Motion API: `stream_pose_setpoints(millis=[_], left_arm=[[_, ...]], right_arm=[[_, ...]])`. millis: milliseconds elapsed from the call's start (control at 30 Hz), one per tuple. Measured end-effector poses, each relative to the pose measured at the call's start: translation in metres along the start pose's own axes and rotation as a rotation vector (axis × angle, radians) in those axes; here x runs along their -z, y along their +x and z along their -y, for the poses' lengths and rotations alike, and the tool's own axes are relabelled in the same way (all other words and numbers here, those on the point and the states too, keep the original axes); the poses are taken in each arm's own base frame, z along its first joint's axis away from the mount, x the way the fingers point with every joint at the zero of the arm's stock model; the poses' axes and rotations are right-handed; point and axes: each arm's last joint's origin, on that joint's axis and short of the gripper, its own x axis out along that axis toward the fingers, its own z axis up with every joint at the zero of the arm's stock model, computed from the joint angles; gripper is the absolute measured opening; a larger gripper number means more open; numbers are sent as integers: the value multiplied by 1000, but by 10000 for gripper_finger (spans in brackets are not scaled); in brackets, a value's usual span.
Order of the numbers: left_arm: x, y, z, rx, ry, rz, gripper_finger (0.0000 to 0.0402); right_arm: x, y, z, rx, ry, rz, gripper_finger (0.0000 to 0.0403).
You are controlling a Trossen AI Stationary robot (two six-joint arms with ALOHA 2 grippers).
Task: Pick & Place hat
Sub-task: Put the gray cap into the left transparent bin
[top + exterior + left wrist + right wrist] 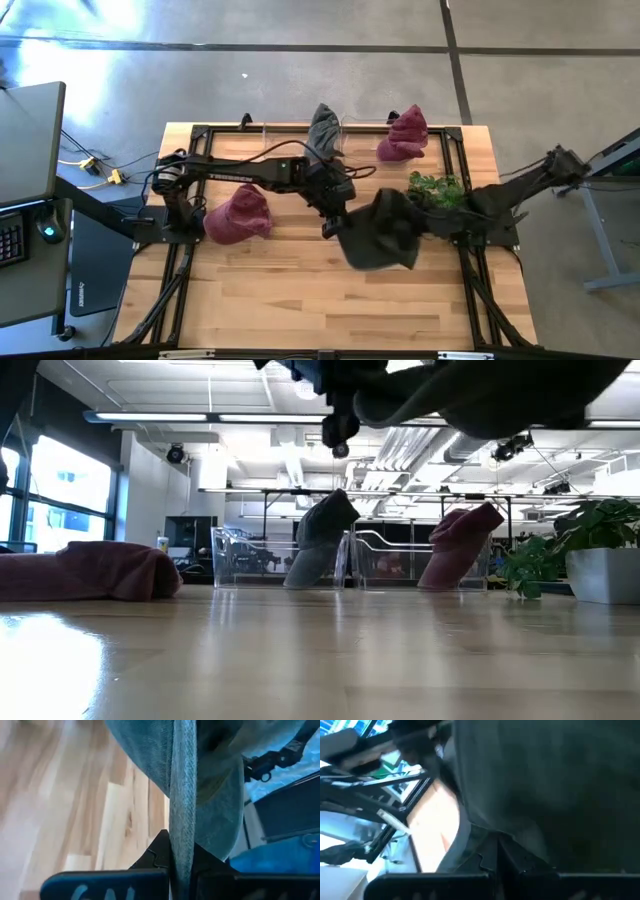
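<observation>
A dark grey hat (380, 232) hangs in the air over the middle of the table, held between both grippers; in the low view the hat (490, 400) is well above the tabletop. My left gripper (333, 226) is shut at its left side and my right gripper (432, 226) is shut at its right side. A maroon hat (238, 215) lies flat on the table to the left. A grey hat (325, 130) and another maroon hat (403, 133) stand upright on clear stands at the far edge. My left gripper pinches the hat's left rim (182, 845) between its two fingers, and a folded edge of the knit runs straight out from the jaws. It comes slanting down from the table's left. The hat is lifted clear. My right gripper pinches the hat's right edge (487, 837) between its fingers, slanting down from the table's right. The dark cloth fills most of its wrist view and hides how many layers it has. The hat is lifted clear of the table.
A potted plant (437, 188) stands just behind the right gripper. Clear plastic stands (250, 555) line the far edge. Black frame rails (470, 280) run along both table sides. Bare wood (300, 300) stretches across the near half.
</observation>
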Motion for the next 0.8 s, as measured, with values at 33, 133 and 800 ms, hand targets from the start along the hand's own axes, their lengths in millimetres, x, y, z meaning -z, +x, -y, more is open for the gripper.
stream_pose_setpoints(millis=[33, 133, 800], left_arm=[[1, -2, 1, 3, -12, -7, 1], [-1, -8, 5, 21, -16, 7, 0], [7, -28, 15, -14, -76, -63, 0]], right_arm=[[-2, 8, 0, 7, -1, 0, 2], [-4, 31, 9, 115, 32, -23, 1], [-47, -1, -39, 16, -41, -233, 1]])
